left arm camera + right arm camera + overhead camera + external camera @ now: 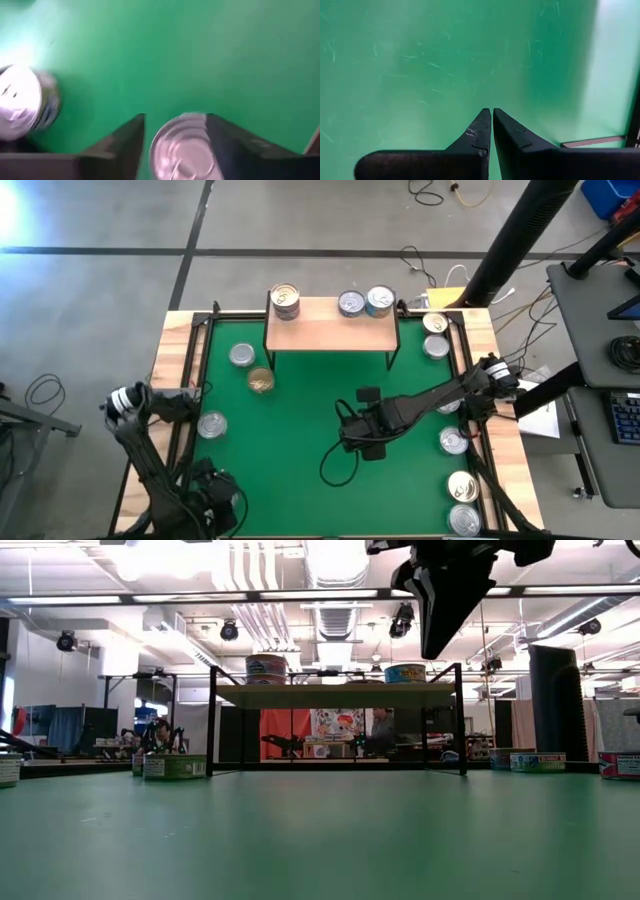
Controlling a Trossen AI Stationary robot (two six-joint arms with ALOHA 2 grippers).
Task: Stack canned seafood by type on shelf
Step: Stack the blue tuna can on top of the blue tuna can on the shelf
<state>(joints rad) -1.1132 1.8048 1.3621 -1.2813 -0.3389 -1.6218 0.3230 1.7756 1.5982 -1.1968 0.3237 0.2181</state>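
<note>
The light-wood shelf stands on black legs at the far side of the green mat. It carries a stack of tins at its left end and a single tin and a stack of two near its right end. More tins sit on the mat at the left and along the right edge. My left gripper is at the near left corner, open and pointing down. Its wrist view shows a silver-topped tin between its fingers; the left-hand finger there does not touch it, and I cannot tell whether the right-hand one does. My right gripper is shut and empty, hanging high over mid-mat.
A silver tin sits below the left gripper. A gold-topped tin lies left of the shelf's front. A black cable loop hangs under the right arm. The raised wooden border frames the mat. Bare mat lies in front of the shelf.
</note>
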